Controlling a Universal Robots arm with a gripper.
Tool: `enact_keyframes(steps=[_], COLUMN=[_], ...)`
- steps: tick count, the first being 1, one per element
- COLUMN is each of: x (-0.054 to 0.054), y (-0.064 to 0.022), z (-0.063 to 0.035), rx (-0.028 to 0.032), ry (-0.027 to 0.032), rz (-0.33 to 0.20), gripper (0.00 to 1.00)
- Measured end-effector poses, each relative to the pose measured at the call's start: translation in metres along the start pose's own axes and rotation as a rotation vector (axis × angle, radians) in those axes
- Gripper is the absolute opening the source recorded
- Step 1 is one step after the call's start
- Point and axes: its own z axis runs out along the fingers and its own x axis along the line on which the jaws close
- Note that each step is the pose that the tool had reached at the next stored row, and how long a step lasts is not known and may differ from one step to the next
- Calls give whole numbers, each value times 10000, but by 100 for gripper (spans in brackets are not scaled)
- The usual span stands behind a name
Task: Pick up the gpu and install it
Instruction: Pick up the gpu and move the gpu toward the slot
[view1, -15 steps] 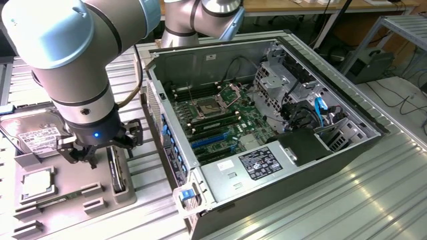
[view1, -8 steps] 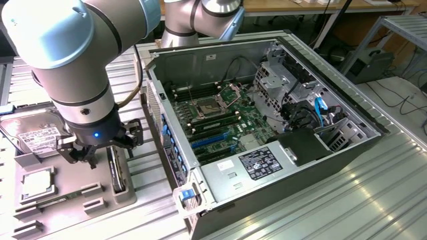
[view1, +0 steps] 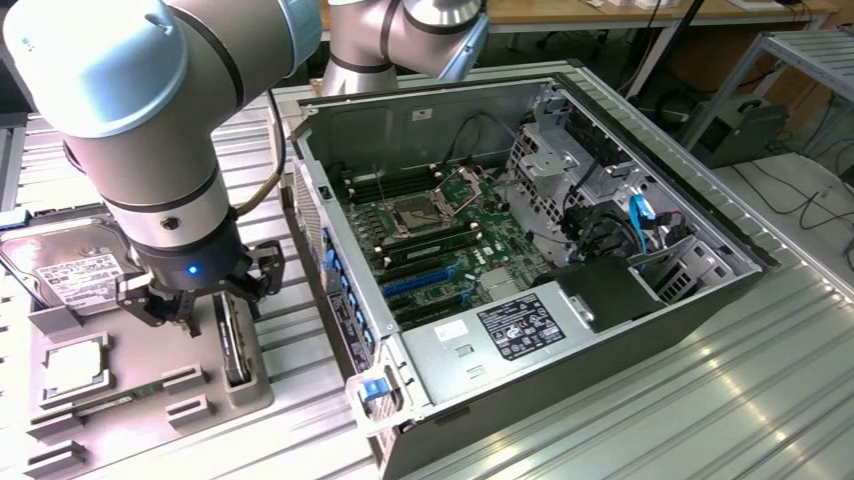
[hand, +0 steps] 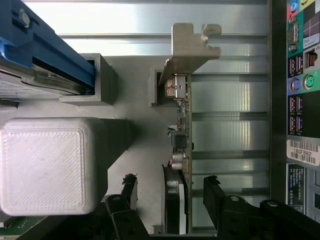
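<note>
The gpu (hand: 183, 131) stands on edge in a slot of the grey holder tray (hand: 135, 90), a thin dark card with a silvery end bracket (hand: 192, 47). In the exterior view the gpu (view1: 238, 348) is a narrow dark slab at the tray's right side, beside the computer case. My gripper (hand: 171, 186) is lowered over the card end away from the bracket. Its black fingers (hand: 129, 189) straddle the card with a gap on each side, so it is open and holds nothing. In the exterior view the gripper (view1: 207, 308) hangs just above the card.
On the holder tray (view1: 134, 405) also sit a silver hard drive (view1: 67, 270) and a small square chip (view1: 74, 365). The opened computer case (view1: 694, 300) lies close on the exterior view's right, its motherboard (view1: 441, 250) with blue slots (view1: 420, 282) exposed. The case's rear port panel (hand: 300, 75) is near the card.
</note>
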Motion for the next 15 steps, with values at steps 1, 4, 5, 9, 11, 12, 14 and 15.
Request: enact_keyframes(steps=[1, 4, 5, 9, 11, 12, 14, 15], x=[0, 0, 0, 0, 0, 0, 0, 0], y=[0, 0, 0, 0, 0, 0, 0, 0], z=[0, 0, 0, 0, 0, 0, 0, 0], rx=[0, 0, 0, 0, 0, 0, 0, 0], ry=[0, 0, 0, 0, 0, 0, 0, 0], rz=[0, 0, 0, 0, 0, 0, 0, 0], gripper=[65, 63, 56, 44, 38, 38, 38, 38])
